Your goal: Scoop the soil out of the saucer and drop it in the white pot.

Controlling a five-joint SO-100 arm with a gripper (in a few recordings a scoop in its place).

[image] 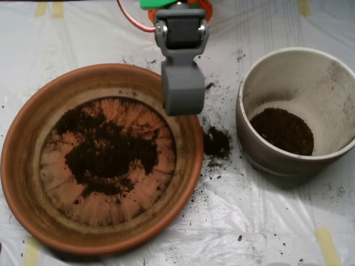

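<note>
Grey gripper (183, 88) hangs over terracotta saucer (33, 160) rim, its state unclear — soil (108, 152) patch inside, white pot (277, 158) right; spilled clump (216, 141) between them on tabletop (266, 221).

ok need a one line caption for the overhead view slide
Grey gripper over the saucer rim, soil left inside, a spilled clump beside the white pot.

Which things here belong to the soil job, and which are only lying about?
Belong: soil, saucer, white pot, gripper.
Lying about: spilled soil clump, plastic sheet, tape strips.
</note>
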